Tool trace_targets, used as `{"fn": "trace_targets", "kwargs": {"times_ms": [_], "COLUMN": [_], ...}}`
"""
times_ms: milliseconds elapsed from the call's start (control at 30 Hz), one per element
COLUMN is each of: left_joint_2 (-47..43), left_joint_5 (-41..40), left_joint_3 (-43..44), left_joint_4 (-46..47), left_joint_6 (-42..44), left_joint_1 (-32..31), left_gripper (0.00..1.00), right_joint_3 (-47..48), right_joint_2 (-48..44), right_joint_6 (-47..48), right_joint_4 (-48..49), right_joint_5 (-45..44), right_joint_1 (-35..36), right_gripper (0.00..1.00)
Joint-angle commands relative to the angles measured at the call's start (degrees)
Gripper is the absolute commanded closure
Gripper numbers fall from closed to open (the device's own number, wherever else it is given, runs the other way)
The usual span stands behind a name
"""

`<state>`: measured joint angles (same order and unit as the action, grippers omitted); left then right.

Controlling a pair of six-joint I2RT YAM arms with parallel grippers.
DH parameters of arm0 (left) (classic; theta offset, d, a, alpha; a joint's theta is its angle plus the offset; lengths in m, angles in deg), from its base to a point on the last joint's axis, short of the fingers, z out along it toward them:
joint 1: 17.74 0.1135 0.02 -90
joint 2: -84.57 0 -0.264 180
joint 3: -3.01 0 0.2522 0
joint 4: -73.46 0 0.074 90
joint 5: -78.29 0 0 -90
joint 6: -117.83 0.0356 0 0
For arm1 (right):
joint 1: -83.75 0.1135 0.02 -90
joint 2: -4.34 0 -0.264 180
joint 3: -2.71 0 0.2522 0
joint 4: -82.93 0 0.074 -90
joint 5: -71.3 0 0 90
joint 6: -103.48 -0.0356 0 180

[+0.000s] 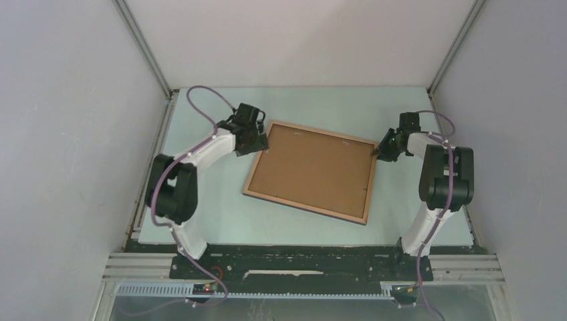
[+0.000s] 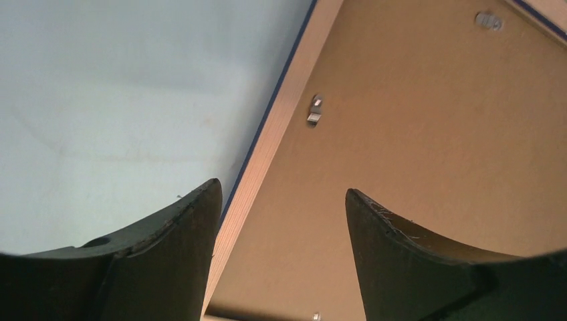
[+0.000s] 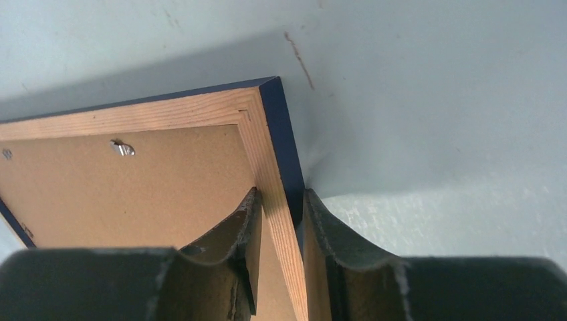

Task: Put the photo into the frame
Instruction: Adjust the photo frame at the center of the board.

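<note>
Frame [image 1: 304, 207] back-up on table [image 1: 388, 200], board [image 1: 307, 167] inside. Right gripper [image 3: 281, 194] pinching frame edge between jaws. Left gripper [image 2: 282, 187] wide, other edge under gap. Photo unseen. Step: grabbing frame. Next, likely: squeeze left, gently.

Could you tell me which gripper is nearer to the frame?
Right. The right gripper pinches the frame on its right rail; the left gripper hovers open over the left rail.

We find no readable text, label, brand, number or sign in any view. Frame [image 3: 167, 114] rails, backing board [image 2: 414, 134] and table [image 2: 100, 100] carry no lettering we can make out.
</note>
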<state>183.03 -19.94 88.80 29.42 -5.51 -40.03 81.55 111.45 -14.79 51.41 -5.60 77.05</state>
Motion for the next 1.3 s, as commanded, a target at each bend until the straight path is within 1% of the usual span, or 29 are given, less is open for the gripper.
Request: {"fn": "trace_targets", "kwargs": {"times_ms": [0, 167, 233, 367, 433, 500, 567, 700, 867, 1133, 1200, 1267], "left_joint_2": [8.1, 14.9, 17.3, 19.5, 20.6, 21.5, 21.1, 18.8, 16.4, 20.6, 21.8, 22.7], "left_joint_5": [-2.3, -2.0, -1.6, -2.0, -2.3, -3.3, -3.4, -4.8, -6.2, -1.8, -2.7, -2.5], "left_joint_3": [10.1, 16.9, 19.5, 20.9, 22.1, 23.4, 22.9, 20.5, 19.2, 21.4, 22.8, 23.8], "left_joint_4": [-0.7, -1.6, -2.8, -3.7, -5.7, -8.1, -9.2, -8.7, -8.2, -10.0, -11.4, -12.2], "left_joint_6": [3.9, 3.9, 3.7, 3.0, 2.4, 1.4, 0.7, 0.3, 1.3, 2.5, 2.3, 2.3], "left_joint_1": [-1.3, -1.4, -1.6, -1.8, -1.8, -1.7, -1.6, -1.4, -0.9, 0.9, 0.9, 0.9], "left_gripper": [0.25, 0.26, 0.29, 0.34, 0.36, 0.37, 0.37, 0.30, 0.28, 0.30, 0.31, 0.34], "right_joint_3": [1.4, 0.5, 0.5, 0.6, 0.6, 0.6, 0.5, 0.5, 0.5, 0.3, 0.2, 0.2], "right_joint_2": [1.9, 2.0, 2.4, 3.0, 3.1, 3.0, 3.0, 3.0, 3.0, 3.0, 2.8, 2.9], "right_joint_6": [3.5, 3.0, 2.8, 2.6, 2.5, 2.7, 2.7, 2.9, 3.0, 3.1, 3.1, 3.1], "right_joint_4": [1.8, 4.1, 4.3, 4.1, 4.0, 4.0, 4.0, 3.8, 3.5, 3.7, 3.8, 3.9], "right_joint_5": [6.3, 9.0, 10.1, 11.2, 11.2, 11.2, 11.2, 11.2, 11.1, 11.4, 11.6, 11.7], "right_joint_1": [-0.3, 0.2, 0.1, -0.5, -0.5, -0.5, -0.5, -0.5, -0.6, -0.6, -0.6, -0.6], "right_gripper": [0.81, 0.82, 0.82, 0.83, 0.83, 0.83, 0.83, 0.83, 0.83, 0.83, 0.83, 0.83]}}
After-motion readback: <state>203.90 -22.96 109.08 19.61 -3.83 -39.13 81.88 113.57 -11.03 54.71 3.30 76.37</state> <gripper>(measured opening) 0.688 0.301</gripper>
